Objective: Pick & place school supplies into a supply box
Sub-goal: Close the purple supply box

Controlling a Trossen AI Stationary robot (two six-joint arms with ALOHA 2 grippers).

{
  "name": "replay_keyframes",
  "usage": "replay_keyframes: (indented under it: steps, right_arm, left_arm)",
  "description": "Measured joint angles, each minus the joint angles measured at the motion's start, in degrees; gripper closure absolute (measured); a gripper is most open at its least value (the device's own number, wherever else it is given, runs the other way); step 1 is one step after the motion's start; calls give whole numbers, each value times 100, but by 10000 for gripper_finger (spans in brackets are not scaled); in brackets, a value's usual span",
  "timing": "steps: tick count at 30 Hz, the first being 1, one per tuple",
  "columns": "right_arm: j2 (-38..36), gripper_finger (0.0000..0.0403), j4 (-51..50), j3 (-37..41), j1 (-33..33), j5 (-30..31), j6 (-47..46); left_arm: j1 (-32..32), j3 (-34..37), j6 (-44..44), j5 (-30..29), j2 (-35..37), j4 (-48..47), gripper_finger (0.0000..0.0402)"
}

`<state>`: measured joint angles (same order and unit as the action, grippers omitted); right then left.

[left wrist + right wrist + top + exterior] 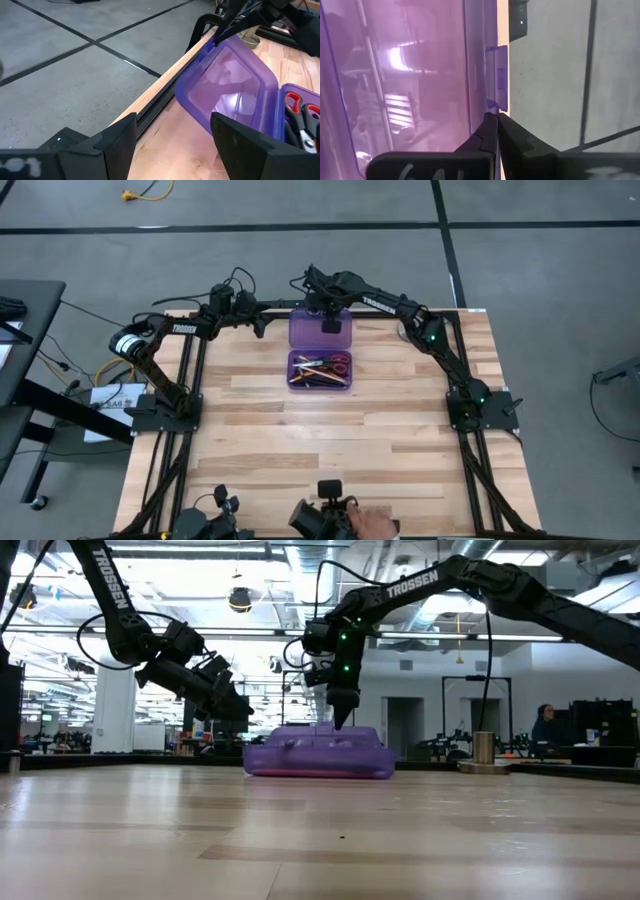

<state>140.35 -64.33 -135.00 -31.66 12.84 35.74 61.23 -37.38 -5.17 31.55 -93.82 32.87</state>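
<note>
Supplies in, lid not yet shut.
Supply box (320, 369) far-centre on desk (330, 450); right gripper (329, 323) pinched shut at open lid (320, 328) edge, likely to flip it. Left gripper (258, 328) spread, empty, waiting left.

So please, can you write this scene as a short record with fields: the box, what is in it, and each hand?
supply box: purple case lying open at the far middle of the table
lid: lid folded back flat, on the far side of the tray
contents: orange pencils, dark pens, red-handled scissors, all in the tray
right hand: right hand shut, tips down at the lid's far edge near the clasp
left hand: left hand open, empty, raised beside the lid
</note>
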Motion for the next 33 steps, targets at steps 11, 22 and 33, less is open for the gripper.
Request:
replay_keyframes:
  steps: [11, 22, 33]
  right_arm:
    - [-185, 403, -320, -2, 137, 139, -88]
    - [-263, 403, -538, 112, 192, 224, -144]
    - [-491, 403, -783, 136, 356, 422, -191]
  left_arm:
    - [0, 0, 28, -1, 0, 1, 162]
    - [0, 0, 28, -1, 0, -1, 162]
    - [0, 1, 26, -2, 0, -1, 162]
